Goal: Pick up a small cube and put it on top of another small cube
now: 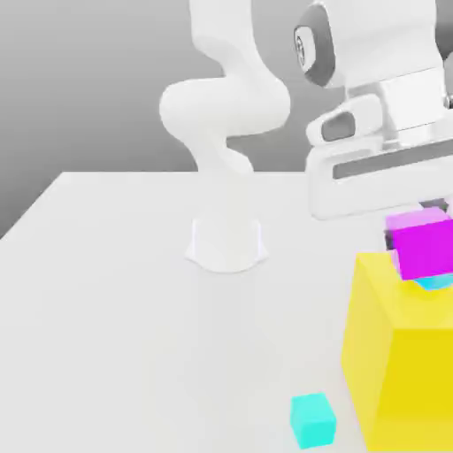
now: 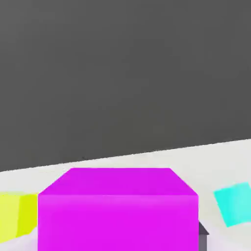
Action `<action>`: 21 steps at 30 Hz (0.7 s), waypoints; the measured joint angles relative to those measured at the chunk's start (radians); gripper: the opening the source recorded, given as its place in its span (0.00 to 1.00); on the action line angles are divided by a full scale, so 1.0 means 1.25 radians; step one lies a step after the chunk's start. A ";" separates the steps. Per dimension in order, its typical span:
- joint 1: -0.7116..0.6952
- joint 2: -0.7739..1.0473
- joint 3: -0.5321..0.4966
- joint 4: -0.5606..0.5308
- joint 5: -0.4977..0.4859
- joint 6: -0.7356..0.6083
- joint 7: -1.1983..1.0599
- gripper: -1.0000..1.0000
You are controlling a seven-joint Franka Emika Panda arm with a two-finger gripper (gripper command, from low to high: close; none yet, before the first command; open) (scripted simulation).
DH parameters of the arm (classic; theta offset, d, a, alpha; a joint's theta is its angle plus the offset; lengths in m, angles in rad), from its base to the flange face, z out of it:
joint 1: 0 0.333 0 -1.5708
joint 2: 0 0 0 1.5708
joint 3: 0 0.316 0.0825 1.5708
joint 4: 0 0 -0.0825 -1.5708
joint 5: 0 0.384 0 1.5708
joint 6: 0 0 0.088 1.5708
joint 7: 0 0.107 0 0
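White robot arm [image 1: 226, 106] seen with its hand lowered at the exterior view's right.
The arm was bent up from its round base on the table, then carried across to the right. The gripper [image 1: 423, 241] was pointed downward, its jaws closed around the small magenta cube [image 1: 426, 249].

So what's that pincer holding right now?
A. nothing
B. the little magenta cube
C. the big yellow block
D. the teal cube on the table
B: the magenta cube sits lifted in the pincer, above the yellow block; the teal cube lies on the table.
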 joint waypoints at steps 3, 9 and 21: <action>0.022 0.045 0.014 0.082 -0.050 -0.084 -0.094 0.00; 0.070 0.134 0.034 0.246 -0.127 -0.256 -0.300 0.00; 0.095 0.211 0.050 0.274 -0.163 -0.257 -0.435 1.00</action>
